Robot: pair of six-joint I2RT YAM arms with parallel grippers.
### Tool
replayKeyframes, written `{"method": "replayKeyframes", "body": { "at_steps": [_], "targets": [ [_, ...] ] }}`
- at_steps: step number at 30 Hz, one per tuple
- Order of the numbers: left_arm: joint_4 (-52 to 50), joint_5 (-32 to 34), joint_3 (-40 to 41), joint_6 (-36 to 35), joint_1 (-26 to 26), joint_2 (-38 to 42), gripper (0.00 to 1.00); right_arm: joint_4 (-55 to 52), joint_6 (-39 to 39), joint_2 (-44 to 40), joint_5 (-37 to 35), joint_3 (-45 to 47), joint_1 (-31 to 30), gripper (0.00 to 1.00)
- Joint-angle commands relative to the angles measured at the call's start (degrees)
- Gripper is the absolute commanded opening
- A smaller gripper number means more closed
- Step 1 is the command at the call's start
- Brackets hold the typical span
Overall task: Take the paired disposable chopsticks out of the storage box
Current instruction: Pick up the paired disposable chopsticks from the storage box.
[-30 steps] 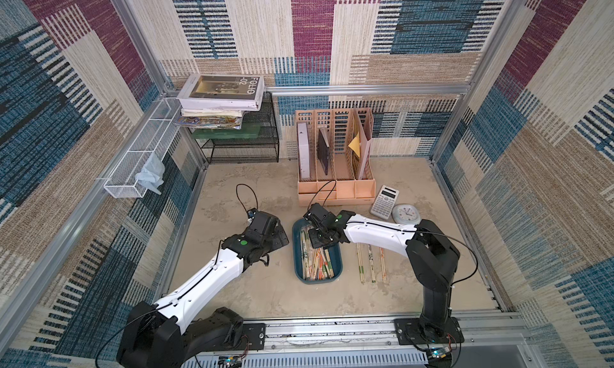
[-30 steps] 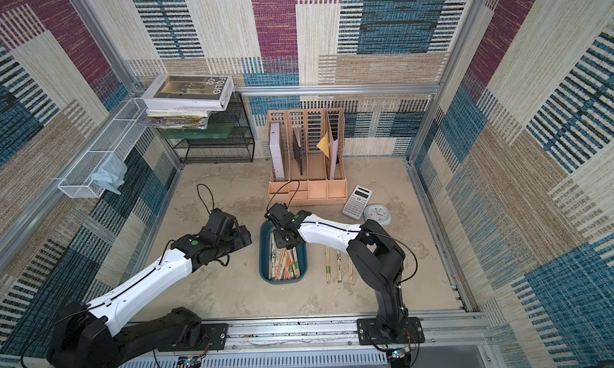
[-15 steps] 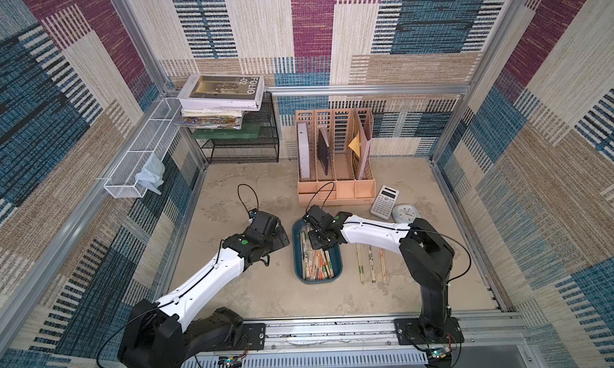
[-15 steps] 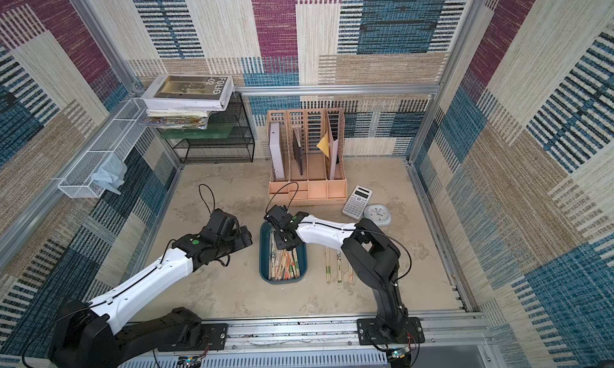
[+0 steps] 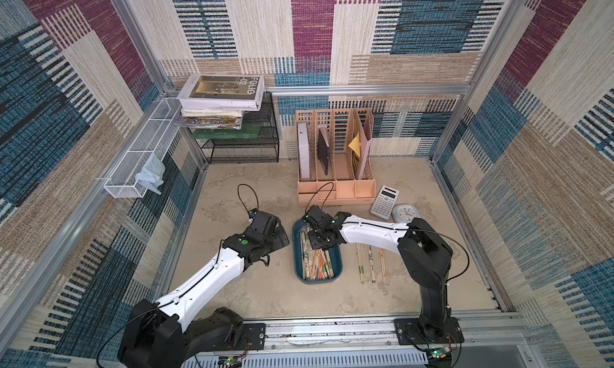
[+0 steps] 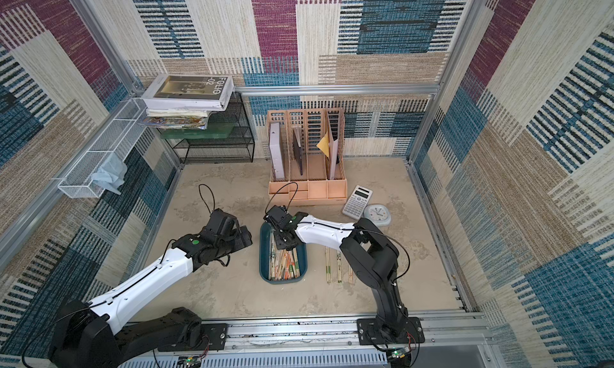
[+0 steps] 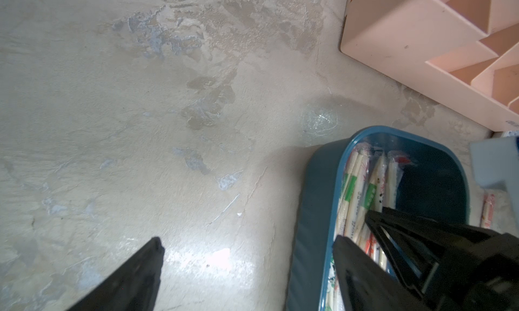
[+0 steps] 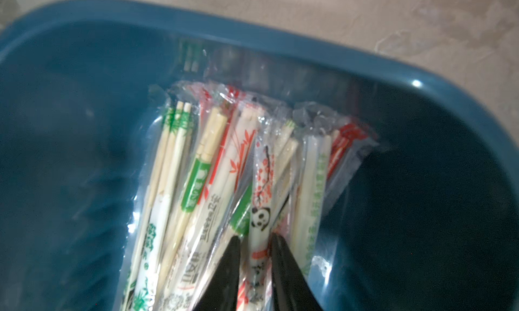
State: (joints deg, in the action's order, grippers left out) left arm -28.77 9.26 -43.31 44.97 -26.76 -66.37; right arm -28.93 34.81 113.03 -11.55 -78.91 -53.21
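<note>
Reaching into the storage box (image 5: 317, 281) at the end nearer the peach file organiser (image 5: 335, 196), the right gripper (image 8: 255, 240) sits low over the paired disposable chopsticks (image 8: 213, 169), which lie heaped lengthways in the box. Jaws narrowly parted, one on either side of a panda-print pair (image 8: 259, 217) near the top of the heap; whether they press it or only flank it, cannot tell. Left gripper (image 7: 247, 239) spread wide and empty, hovering just beside the box over bare bench (image 5: 265, 190), not steadying it. Three pairs (image 5: 370, 263) lie out on the bench on the box's other side, so the job looks partly done with many left. Risks, as judged: the sleeves are slick clear film and overlap, so a closing pinch may snag a neighbour's film and drag up two pairs, or slide off altogether. Grip point is close to one end, so a lifted pair would likely droop, catch the rim and spill. Box is unheld and looks light; a snag could shift or tip it.
</note>
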Motion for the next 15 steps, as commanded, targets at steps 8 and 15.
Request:
{"method": "replayKeyframes", "body": {
  "at_steps": [8,15],
  "targets": [
    [0.2,-0.3,-0.3,-0.1,0.0,0.3,0.96,-0.8,0.0,-1.8,-0.1,0.0,-0.3,0.14],
    [0.0,-0.4,-0.6,-0.6,0.0,0.3,0.96,-1.4,0.0,-5.3,-0.2,-0.2,-0.6,0.03]
  ]
}}
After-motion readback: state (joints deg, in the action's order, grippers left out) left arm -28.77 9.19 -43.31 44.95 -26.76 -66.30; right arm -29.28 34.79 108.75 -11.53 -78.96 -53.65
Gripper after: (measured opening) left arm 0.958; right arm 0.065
